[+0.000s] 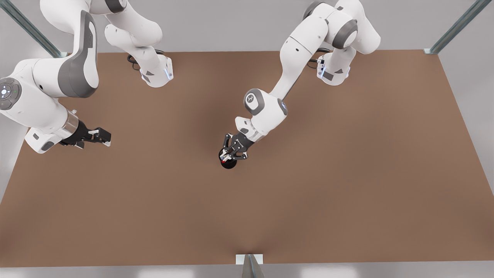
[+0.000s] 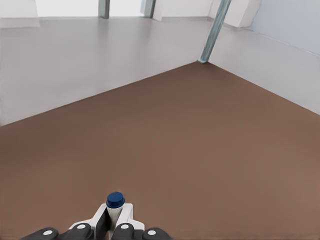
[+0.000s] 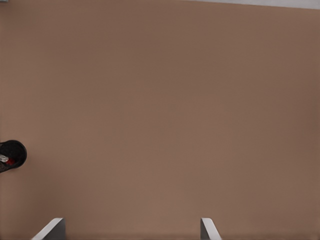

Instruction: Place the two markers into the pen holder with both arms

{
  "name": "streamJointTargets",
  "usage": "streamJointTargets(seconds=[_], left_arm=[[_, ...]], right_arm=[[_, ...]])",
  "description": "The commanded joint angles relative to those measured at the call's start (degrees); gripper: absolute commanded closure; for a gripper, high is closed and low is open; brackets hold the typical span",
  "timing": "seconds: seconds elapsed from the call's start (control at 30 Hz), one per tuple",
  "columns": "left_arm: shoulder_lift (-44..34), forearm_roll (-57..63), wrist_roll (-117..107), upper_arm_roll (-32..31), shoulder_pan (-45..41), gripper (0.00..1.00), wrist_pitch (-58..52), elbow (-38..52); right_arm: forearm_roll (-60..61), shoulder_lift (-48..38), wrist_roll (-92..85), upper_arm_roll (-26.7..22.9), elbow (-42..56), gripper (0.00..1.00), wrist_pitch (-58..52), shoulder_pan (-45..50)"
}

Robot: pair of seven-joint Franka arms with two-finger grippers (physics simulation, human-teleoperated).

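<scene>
The two markers are split. The blue-capped marker (image 2: pixel 115 202) sits clamped between the fingers of the left gripper (image 2: pixel 114 224), cap poking out just past the fingertips and barrel running back between them. The red marker (image 3: pixel 6 160) is already down in the pen holder (image 3: pixel 12 152), red end and a bit of white showing at the rim. Right gripper (image 1: pixel 231 154) has its fingers spread wide and holds nothing. In the front view it is well apart from the holder, and in its own wrist view the holder lies well off to one side of the fingertips. Left gripper is right at the holder. Handling, as a judgement: the marker is light, stiff and smooth-barrelled, so it is likely to pivot or slip if pinched near an end. A mid-barrel hold is safest. The holder is small and light and could tip under a skewed entry. Hidden: most of the blue marker's barrel behind the pads, so grip depth is unknown. The holder's mesh and the seated red marker's lean are too small to read.
</scene>
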Motion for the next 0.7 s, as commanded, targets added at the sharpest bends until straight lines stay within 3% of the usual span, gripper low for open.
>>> streamJointTargets(seconds=[0.0,0.07,0.1,0.13,0.17,0.2,0.33,0.4,0.43,0.47,0.5,0.53,0.57,0.6,0.67], left_arm=[[0.2,0.0,-1.3,0.0,-0.3,0.79,-0.2,0.1],[0.7,0.0,-1.3,0.0,-0.4,0.79,0.4,0.1],[0.7,0.0,-1.4,0.0,-0.4,0.54,0.4,0.1],[0.6,0.0,-1.4,0.0,-0.4,0.44,0.4,0.1],[0.6,0.0,-1.4,0.0,-0.4,0.27,0.4,0.2],[0.7,0.0,-1.4,0.0,-0.3,0.0,0.3,0.2],[-0.7,0.8,-6.8,0.2,0.1,0.0,-0.1,0.4],[-3.1,1.2,-10.7,0.4,2.1,0.0,-2.2,-3.9],[-5.7,2.1,-14.9,1.6,7.3,0.0,-15.2,-8.2],[-7.3,23.8,-29.2,8.9,8.8,0.0,-33.2,-6.0],[-7.2,38.2,-40.8,13.5,11.9,0.0,-55.7,4.3],[-7.3,44.2,-46.0,16.7,16.9,0.0,-74.7,10.2],[-7.9,46.8,-46.4,20.1,18.7,0.0,-83.6,12.2],[-8.1,55.8,-47.0,29.0,18.3,0.0,-91.4,16.1],[-8.1,64.2,-61.0,31.3,18.1,0.0,-90.4,18.2]], right_arm=[[0.0,-0.1,-1.2,0.0,0.0,0.0,-0.2,0.0],[0.0,-0.1,-1.3,0.0,0.0,0.0,-0.2,0.0],[0.0,-0.1,-1.3,-0.1,0.0,0.0,-0.2,0.0],[0.0,-0.1,-1.3,-0.1,0.0,0.0,-0.2,0.0],[0.0,-0.1,-1.3,-0.1,0.0,0.0,-0.2,0.0],[0.0,-0.1,-1.3,-0.1,0.0,0.0,-0.2,0.0],[0.0,-0.1,-1.3,-0.2,0.0,0.0,-0.2,0.0],[0.0,-0.1,-1.3,-0.1,0.0,0.0,-0.2,0.0],[0.0,-0.1,-1.3,-0.2,0.0,0.0,-0.2,0.0],[0.0,0.0,-1.3,-0.2,0.0,0.0,-0.2,0.0],[0.0,0.0,-1.3,-0.2,0.0,0.0,-0.2,0.0],[0.0,0.0,-1.3,-0.2,0.0,0.0,-0.2,0.0],[0.0,0.0,-1.3,-0.2,0.0,0.0,-0.2,0.0],[0.0,0.0,-1.3,-0.2,0.0,0.0,-0.2,0.0],[0.0,-0.1,-1.3,-0.2,0.0,0.0,-0.2,0.0]])
